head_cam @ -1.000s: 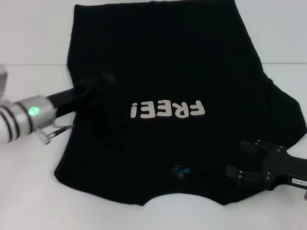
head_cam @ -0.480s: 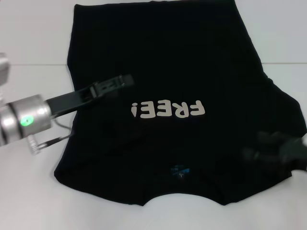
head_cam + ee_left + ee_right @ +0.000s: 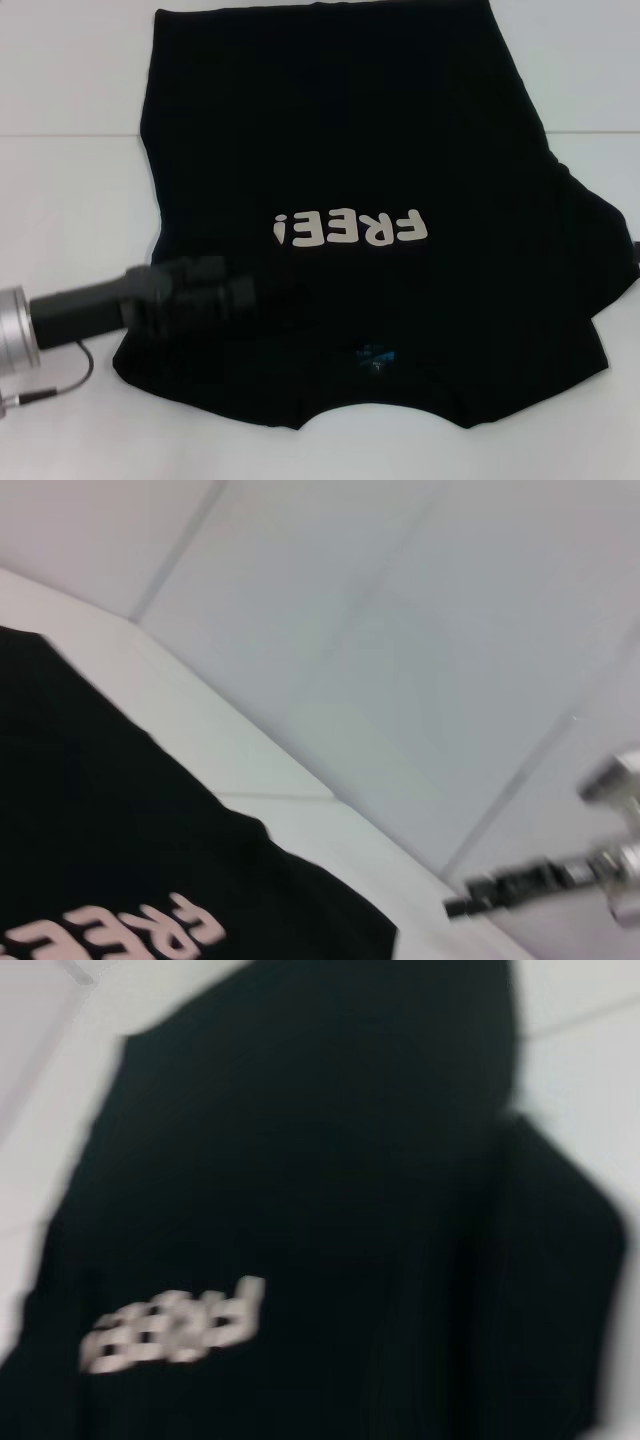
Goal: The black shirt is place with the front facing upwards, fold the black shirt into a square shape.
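The black shirt (image 3: 350, 150) lies flat on the white table, front up, collar towards me. Its off-white "FREE!" lettering (image 3: 350, 228) reads upside down and the small blue neck label (image 3: 375, 357) sits near the front edge. My left gripper (image 3: 225, 290) is a blurred dark shape well above the shirt's near left part, beside the collar. The shirt also shows in the left wrist view (image 3: 100, 810) and fills the right wrist view (image 3: 330, 1160). My right gripper (image 3: 515, 888) is out of the head view; a blurred dark bar with a silver wrist shows far off in the left wrist view.
The white table (image 3: 60, 220) surrounds the shirt, with bare surface at left and right. A thin cable (image 3: 60, 385) hangs from my left arm at the near left. One sleeve (image 3: 600, 270) spreads out at the right.
My left gripper has swung from the shirt's middle left towards me, to the near left by the collar. My right gripper has withdrawn to the right, out of the head view.
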Controlling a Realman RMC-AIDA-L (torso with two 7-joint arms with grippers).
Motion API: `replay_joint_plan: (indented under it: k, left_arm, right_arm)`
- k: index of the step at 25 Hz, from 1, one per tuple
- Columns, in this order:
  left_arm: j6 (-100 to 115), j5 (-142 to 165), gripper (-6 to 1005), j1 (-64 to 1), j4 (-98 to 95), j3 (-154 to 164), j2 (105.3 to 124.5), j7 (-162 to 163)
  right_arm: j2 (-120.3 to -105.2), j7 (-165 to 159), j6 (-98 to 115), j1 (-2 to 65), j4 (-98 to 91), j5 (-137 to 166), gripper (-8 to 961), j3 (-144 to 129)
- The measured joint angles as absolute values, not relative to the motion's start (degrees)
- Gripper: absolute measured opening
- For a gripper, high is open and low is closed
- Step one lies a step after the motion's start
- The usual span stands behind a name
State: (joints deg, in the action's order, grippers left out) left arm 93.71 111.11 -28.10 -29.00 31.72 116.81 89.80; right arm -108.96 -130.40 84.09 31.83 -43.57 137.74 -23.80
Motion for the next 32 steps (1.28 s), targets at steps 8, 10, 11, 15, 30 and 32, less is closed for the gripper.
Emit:
replay_joint_plan:
  k: [8, 10, 11, 15, 30, 32]
  left_arm:
    - [98.53, 115.17, 950, -26.49, -29.05, 33.02, 117.50, 79.61]
    - [98.45, 115.33, 950, -26.29, -29.09, 32.75, 117.49, 79.52]
    - [98.45, 115.35, 950, -26.24, -29.10, 32.70, 117.44, 79.50]
    - [98.45, 115.45, 951, -26.10, -29.13, 32.60, 117.23, 79.43]
    - [98.92, 115.49, 950, -26.44, -29.18, 32.60, 117.14, 79.70]
    - [98.93, 115.49, 951, -26.44, -29.18, 32.61, 117.14, 79.72]
  right_arm:
    - [-109.28, -144.34, 78.23, 37.99, -46.00, 153.07, 941, -24.21]
    - [-109.46, -145.30, 76.43, 38.63, -44.85, 153.01, 941, -24.24]
    - [-109.51, -145.70, 75.44, 38.94, -44.04, 152.99, 941, -24.25]
    - [-109.15, -146.18, 70.94, 40.45, -38.74, 152.89, 940, -24.26]
    - [-109.62, -145.50, 64.43, 42.48, -31.87, 152.91, 939, -26.57]
    - [-109.66, -145.19, 64.29, 42.48, -31.83, 152.92, 939, -26.61]
